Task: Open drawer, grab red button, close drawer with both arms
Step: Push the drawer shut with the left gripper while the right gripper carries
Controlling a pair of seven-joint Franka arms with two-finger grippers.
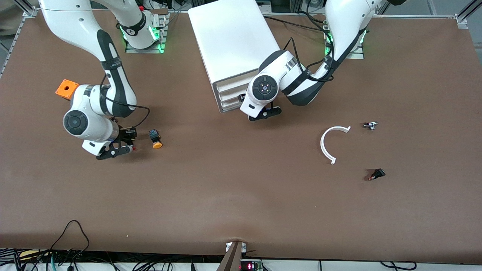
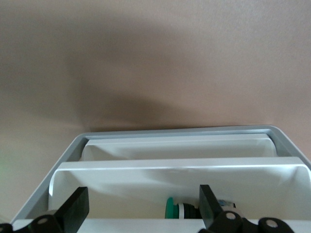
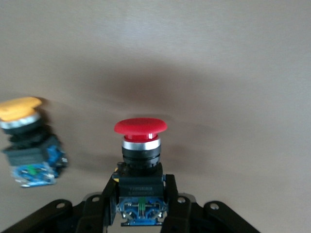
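Observation:
The button (image 3: pixel 140 145), with a red mushroom cap and a black-and-blue body, sits upright between the fingers of my right gripper (image 3: pixel 141 199), which is shut on its body. In the front view this right gripper (image 1: pixel 127 142) is low over the table toward the right arm's end. The white cabinet (image 1: pixel 229 41) stands at the middle back. My left gripper (image 2: pixel 142 206) is open at its stacked drawer fronts (image 1: pixel 228 96). The drawer (image 2: pixel 180 167) between the black fingers (image 2: pixel 75 208) stands slightly out, and a green-capped button (image 2: pixel 171 208) shows inside it.
An orange-capped button (image 1: pixel 155 138) lies on the table close beside the right gripper. An orange cube with a hole (image 1: pixel 66 89) sits by the right arm. Toward the left arm's end lie a white curved piece (image 1: pixel 327 145), a small metal part (image 1: pixel 371 125) and a small black part (image 1: pixel 377 174).

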